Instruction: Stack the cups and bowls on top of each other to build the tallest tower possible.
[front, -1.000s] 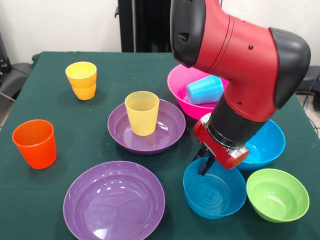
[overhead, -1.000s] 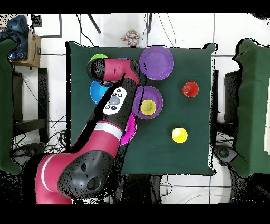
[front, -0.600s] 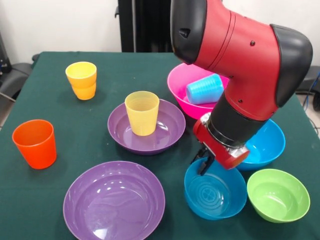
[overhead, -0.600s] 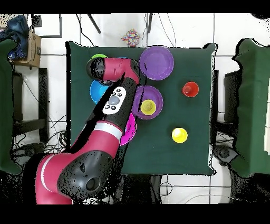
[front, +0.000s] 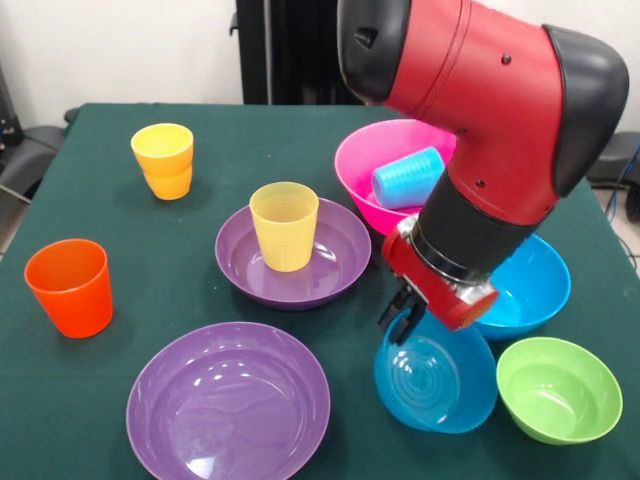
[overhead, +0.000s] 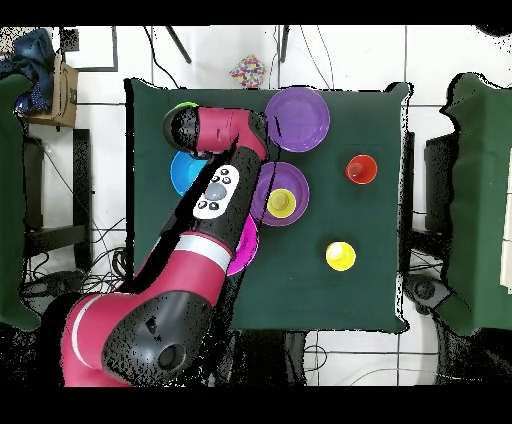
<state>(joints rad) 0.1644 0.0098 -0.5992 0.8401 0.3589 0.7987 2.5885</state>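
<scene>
gripper (front: 404, 322) clamping small blue bowl (front: 436, 375) rim — bowl tilted

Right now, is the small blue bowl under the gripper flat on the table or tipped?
Tipped. The small blue bowl leans with its opening turned toward the camera, its far rim raised at the gripper, unlike the level green bowl.

The table (front: 200, 150) has a dark green cloth over it, pretty plain. From above, the floor (overhead: 330, 60) is white tile with thin black cables running all over it. There's a small colourful bundle (overhead: 248, 71) lying on the floor just off the table's top edge, can't really tell what it is. Top left corner has a cardboard box (overhead: 62, 92) with a dark blue cloth (overhead: 30, 50) bunched up beside it.
</scene>
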